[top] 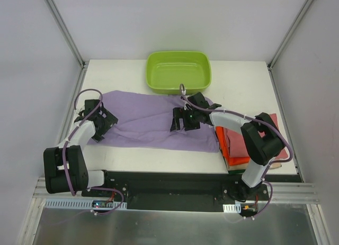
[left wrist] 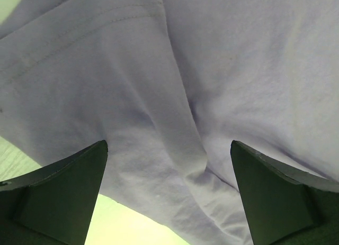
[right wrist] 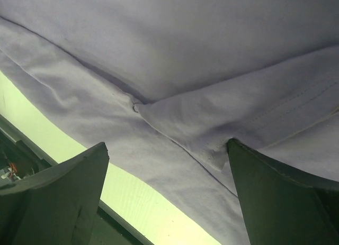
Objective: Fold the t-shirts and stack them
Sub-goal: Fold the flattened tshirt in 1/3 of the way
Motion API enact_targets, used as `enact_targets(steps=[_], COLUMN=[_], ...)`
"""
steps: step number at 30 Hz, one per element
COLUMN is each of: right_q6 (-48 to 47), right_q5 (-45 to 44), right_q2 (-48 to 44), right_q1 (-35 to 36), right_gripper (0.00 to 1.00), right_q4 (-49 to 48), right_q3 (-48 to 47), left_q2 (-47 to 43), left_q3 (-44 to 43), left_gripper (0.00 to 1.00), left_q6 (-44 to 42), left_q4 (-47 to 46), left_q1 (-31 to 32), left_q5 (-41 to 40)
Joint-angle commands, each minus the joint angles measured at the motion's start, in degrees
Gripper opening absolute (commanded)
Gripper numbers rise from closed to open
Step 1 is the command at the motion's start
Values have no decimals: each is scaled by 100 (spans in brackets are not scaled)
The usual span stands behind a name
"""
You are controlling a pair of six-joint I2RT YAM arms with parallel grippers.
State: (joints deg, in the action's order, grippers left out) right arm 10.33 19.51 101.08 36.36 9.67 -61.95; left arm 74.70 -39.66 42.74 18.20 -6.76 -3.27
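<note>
Lilac t-shirt (top: pixel 143 123) lies spread and wrinkled across mid-desk (top: pixel 249 86), running 9 to 3 o'clock in the top view. Left gripper (top: pixel 107 120) is released, jaws wide, low over the shirt's 9 o'clock end, nothing held. Right gripper (top: pixel 184 120) is also released, jaws wide over the shirt right of centre, sleeve hem below the gap, not pinched. Folded orange t-shirt (top: pixel 229 142) and rose-red t-shirt (top: pixel 271 123) are piled at 4 o'clock, partly hidden by the right arm. Lime tub (top: pixel 178 70) sits at 12 o'clock.
</note>
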Motion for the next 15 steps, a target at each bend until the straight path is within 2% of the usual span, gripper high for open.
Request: enact_targets(steps=[1, 9, 15], right_q6=[101, 189, -48], right_q5=[-202, -44, -104], right_q2=[-430, -177, 508], right_q1=[38, 143, 170], right_gripper=[96, 96, 96], right_q4=[-36, -281, -440], right_q3=[262, 246, -947], left_q2=[-210, -175, -210], left_q3=[125, 160, 195], left_gripper=[99, 99, 99], left_q6=[-64, -55, -38], left_q4=[0, -9, 0], left_q1=[8, 9, -9], left_q5=[-315, -244, -350])
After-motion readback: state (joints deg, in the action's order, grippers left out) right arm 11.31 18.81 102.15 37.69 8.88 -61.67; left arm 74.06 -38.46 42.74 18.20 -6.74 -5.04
